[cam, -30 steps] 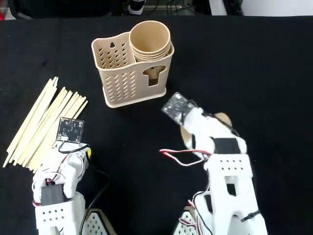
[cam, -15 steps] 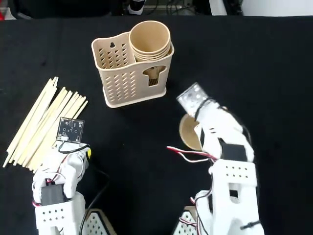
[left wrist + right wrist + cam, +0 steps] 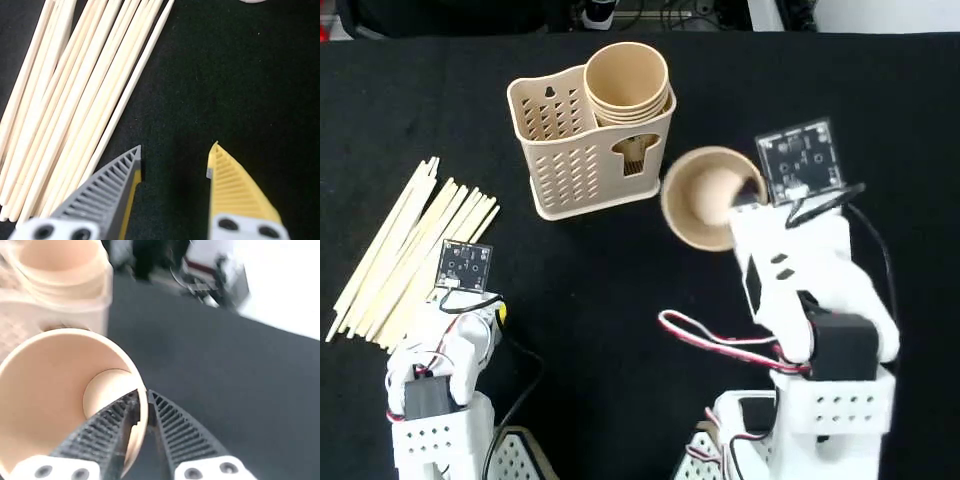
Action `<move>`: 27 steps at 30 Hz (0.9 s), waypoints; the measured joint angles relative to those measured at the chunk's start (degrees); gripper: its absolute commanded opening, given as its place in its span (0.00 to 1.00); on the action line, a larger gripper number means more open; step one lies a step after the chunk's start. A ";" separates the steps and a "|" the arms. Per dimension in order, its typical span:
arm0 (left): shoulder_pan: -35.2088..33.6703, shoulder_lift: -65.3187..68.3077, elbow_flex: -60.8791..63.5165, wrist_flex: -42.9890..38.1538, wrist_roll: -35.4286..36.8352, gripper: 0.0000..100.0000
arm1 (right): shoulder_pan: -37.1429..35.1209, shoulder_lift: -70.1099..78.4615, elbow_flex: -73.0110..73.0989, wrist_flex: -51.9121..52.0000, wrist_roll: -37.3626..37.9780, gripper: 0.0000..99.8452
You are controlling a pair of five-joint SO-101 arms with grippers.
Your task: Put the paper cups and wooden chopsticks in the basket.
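My right fingers (image 3: pixel 177 432) pinch the rim of a paper cup (image 3: pixel 700 200), one inside and one outside, holding it tilted just beside the basket (image 3: pixel 582 165) that holds stacked cups (image 3: pixel 626 75), while my left fingers (image 3: pixel 107 187) stand apart above the tabletop (image 3: pixel 880 120) by the wooden chopsticks (image 3: pixel 410 245) on the basket's other side.
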State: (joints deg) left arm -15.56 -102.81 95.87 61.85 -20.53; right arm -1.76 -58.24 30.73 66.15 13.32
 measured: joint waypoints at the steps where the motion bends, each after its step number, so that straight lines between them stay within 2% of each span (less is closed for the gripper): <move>1: 0.00 0.00 0.00 0.00 0.00 0.21 | -1.76 1.23 -2.20 0.09 -1.58 0.01; 11: 0.00 0.00 0.00 0.00 0.00 0.21 | -11.52 19.34 -24.09 -6.95 -14.07 0.01; 21: 0.00 0.00 0.00 0.00 0.00 0.21 | -12.92 42.64 -42.11 -7.91 -15.12 0.01; 27: 0.00 0.00 0.00 0.00 0.00 0.21 | -11.34 53.10 -49.58 -6.51 -15.12 0.01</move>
State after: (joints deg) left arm -15.56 -102.81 95.87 61.85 -20.53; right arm -13.10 -5.14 -18.86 59.65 -1.80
